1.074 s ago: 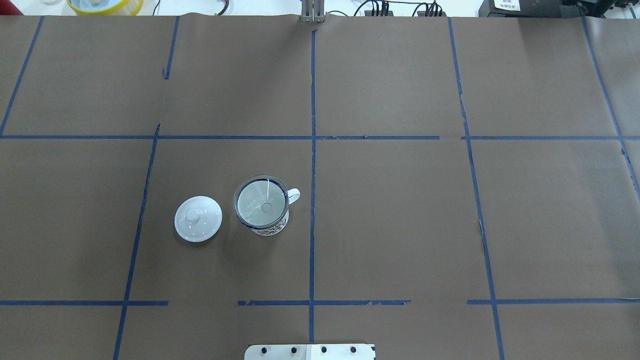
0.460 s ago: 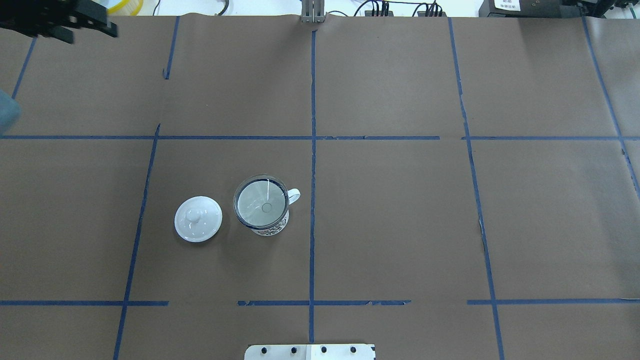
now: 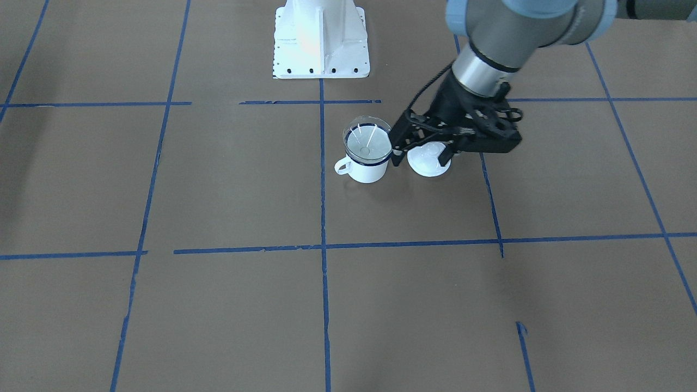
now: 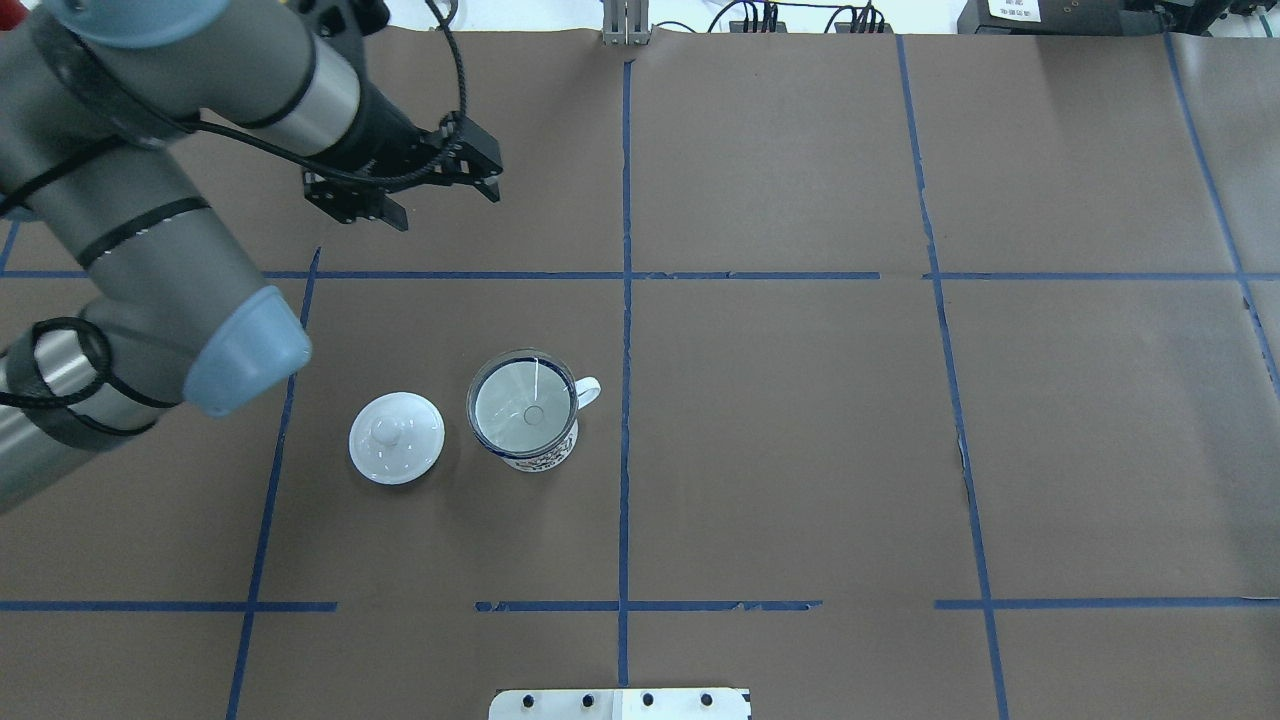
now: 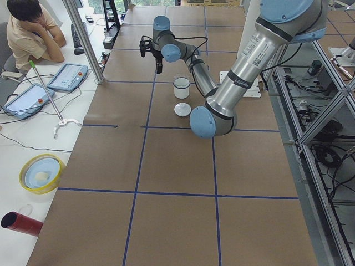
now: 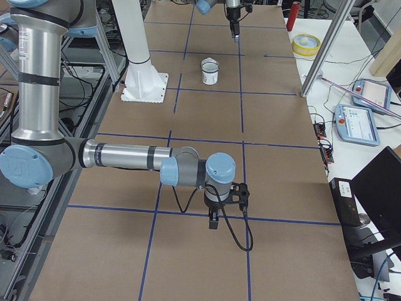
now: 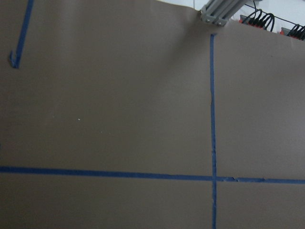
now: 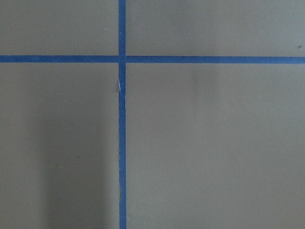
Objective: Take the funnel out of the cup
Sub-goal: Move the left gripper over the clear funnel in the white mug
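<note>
The cup [image 4: 528,456], a white enamel mug with a dark blue rim, stands upright left of the table's middle line, but right of it in the front view [image 3: 368,170]. The clear funnel [image 4: 523,405] sits in its mouth, its rim standing above the mug in the front view [image 3: 368,140]. My left gripper [image 4: 440,200] is open and empty, raised above the table beyond the cup and apart from it; in the front view [image 3: 420,157] it overlaps the lid. My right gripper [image 6: 215,219] hangs over bare table far from the cup; it is open.
A round white knobbed lid [image 4: 396,437] lies just left of the cup. The robot's white base plate [image 3: 321,38] is at the near edge. Off the table's far edge are a yellow bowl [image 5: 40,173], tablets and a seated person [image 5: 30,27].
My left arm has swung into the overhead view from the far left corner, and its gripper has moved right and nearer to the cup. Cup, funnel and lid have not moved.
</note>
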`<state>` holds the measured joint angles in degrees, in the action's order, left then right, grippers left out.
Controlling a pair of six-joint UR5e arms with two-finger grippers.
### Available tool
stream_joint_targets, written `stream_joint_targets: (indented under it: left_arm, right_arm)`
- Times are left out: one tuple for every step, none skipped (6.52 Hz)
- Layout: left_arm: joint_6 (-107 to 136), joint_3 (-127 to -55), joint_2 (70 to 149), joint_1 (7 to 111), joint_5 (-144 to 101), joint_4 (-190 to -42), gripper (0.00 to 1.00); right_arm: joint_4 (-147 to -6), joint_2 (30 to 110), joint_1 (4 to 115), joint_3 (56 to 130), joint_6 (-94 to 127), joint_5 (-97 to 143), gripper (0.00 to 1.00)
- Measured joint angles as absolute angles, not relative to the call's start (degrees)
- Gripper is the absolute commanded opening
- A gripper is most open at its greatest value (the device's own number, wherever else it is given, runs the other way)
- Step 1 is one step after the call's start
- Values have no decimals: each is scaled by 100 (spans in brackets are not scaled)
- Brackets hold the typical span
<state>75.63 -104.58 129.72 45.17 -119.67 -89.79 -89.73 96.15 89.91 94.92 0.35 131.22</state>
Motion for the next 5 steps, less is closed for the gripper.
stream_joint_targets:
  left_arm:
    - [7788, -10305, 13388, 4107, -11720, -8282, 100]
    - [7891, -10152, 13572, 3807, -11452, -7938, 100]
    - [7976, -9986, 13640, 3554, -11165, -7818, 100]
    - [8046, -9851, 13665, 3368, -10986, -7790, 100]
    - [8071, -9780, 13669, 3231, -10912, -7799, 100]
  right_arm:
    - [-8974, 9615, 8991, 9492, 35, 13122, 100]
    - [-8973, 9613, 8991, 9492, 35, 13122, 100]
    - [-8974, 9612, 8991, 9492, 35, 13122, 100]
    - [-8974, 9613, 8991, 9492, 35, 13122, 100]
    - [-8974, 9614, 8991, 9492, 35, 13122, 100]
